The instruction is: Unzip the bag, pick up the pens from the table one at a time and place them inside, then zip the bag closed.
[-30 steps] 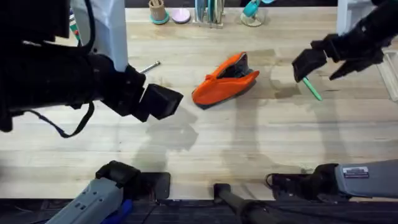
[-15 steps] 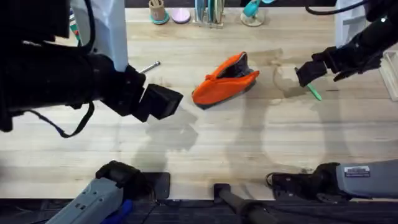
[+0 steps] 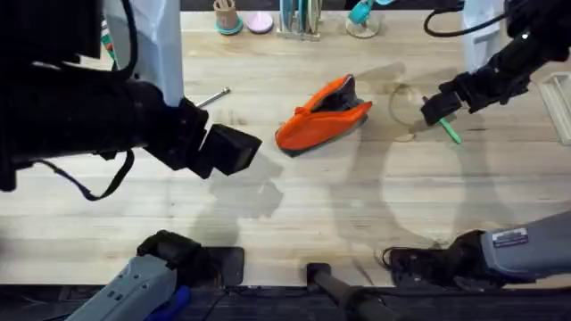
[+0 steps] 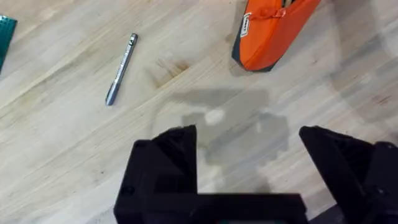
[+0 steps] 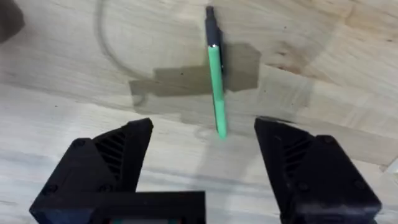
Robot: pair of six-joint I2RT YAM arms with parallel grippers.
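Two pens, one silvery grey and one green; one orange bag.

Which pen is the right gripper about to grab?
The green pen. It lies on the table right between the open fingers of the right gripper. The silver pen lies far off, beyond the orange bag.

orange bag with dark base, green pen, silvery pen, black claws.
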